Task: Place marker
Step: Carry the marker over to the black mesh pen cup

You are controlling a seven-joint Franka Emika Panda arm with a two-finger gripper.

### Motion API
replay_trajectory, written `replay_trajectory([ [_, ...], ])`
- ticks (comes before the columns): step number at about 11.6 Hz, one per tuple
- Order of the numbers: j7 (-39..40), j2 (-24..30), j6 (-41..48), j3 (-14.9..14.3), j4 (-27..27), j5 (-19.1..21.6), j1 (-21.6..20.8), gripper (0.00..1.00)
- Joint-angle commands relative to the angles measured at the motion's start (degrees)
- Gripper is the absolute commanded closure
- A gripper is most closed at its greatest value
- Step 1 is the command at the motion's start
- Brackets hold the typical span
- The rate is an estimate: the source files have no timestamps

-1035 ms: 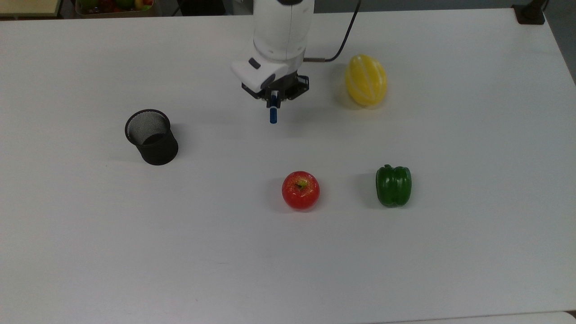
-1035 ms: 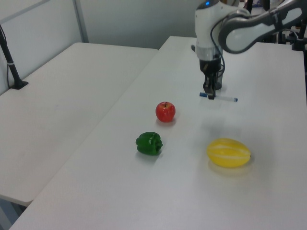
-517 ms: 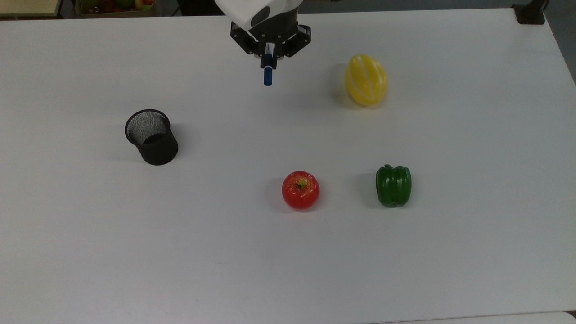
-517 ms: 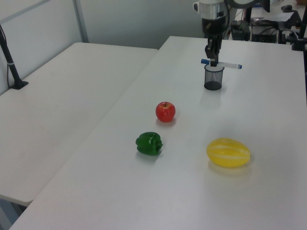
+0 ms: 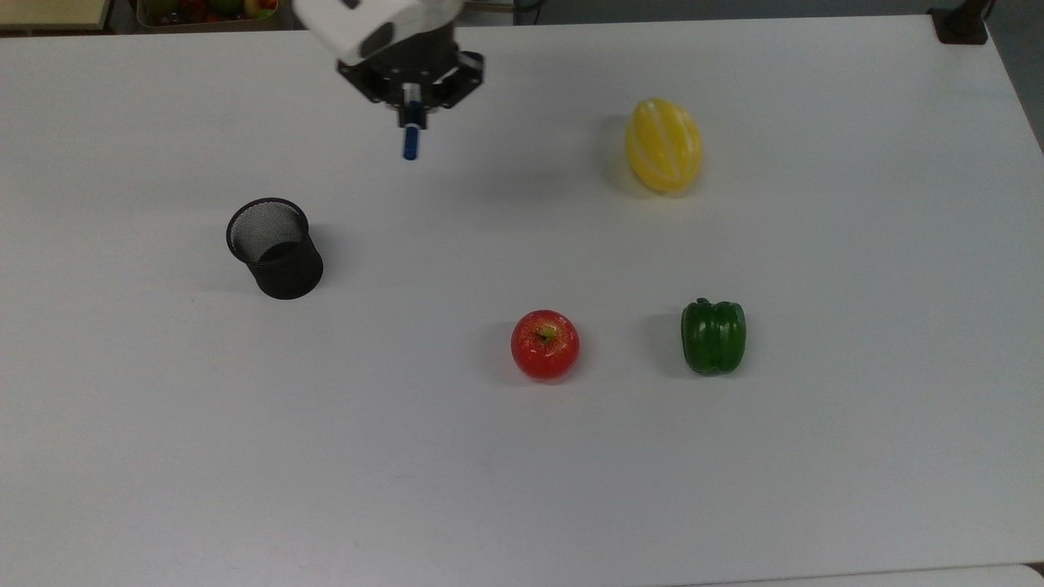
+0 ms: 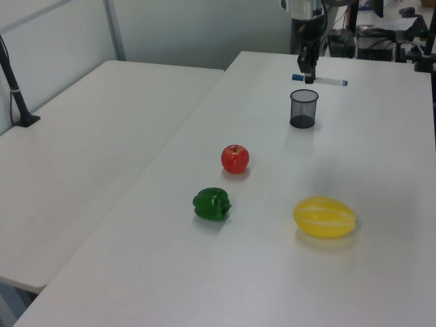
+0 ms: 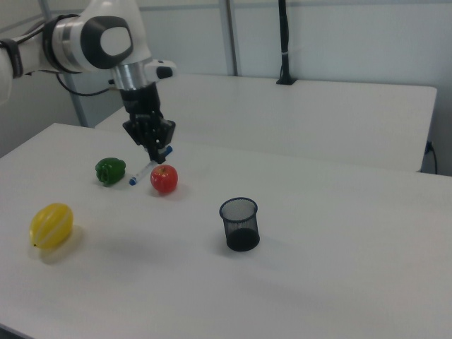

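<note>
I am carrying the slim white pen-shaped marker with the blue cap (image 5: 410, 143), and it is riding crosswise and roughly level in the black two-finger gripper (image 5: 412, 99), clenched near the marker's capped end and held well above the white table (image 5: 522, 456); in the left view the marker (image 6: 328, 81) is hanging beyond and above the black wire-mesh cup (image 6: 303, 108), and in the right view it (image 7: 146, 169) is showing in front of the red apple (image 7: 164, 179), with its cap end poking out past the fingers. I am judging the marker to be light and stiff, with a smooth round barrel that could twist or slip between flat pads, so a grip near the capped end, as now, is looking like the sensible hold, and any tilt toward upright will need to be slow. Compared with half a second ago, the gripper is sitting further toward the top view's left, closer to the line of the mesh cup (image 5: 274, 248), with the marker at about the same height and angle in the grip; a second ago it was far lower, though still clear of the table. The apple (image 5: 545, 344), the green bell pepper (image 5: 714, 336) and the yellow ribbed melon (image 5: 663, 144) are lying where they were.
</note>
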State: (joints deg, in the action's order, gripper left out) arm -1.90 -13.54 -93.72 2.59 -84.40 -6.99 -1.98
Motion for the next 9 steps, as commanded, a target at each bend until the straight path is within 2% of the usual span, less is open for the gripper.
replay_trajectory([
  [1,7.2,-0.3,0.3,-5.2,0.2,0.4,1.3,0.87],
  [3,10.3,-0.5,-0.1,-6.9,0.3,0.4,3.6,0.87],
  [6,10.4,-0.3,-4.0,-7.1,0.1,0.6,4.9,0.87],
  [9,9.8,0.1,-13.3,-7.2,-1.4,0.7,6.4,0.87],
])
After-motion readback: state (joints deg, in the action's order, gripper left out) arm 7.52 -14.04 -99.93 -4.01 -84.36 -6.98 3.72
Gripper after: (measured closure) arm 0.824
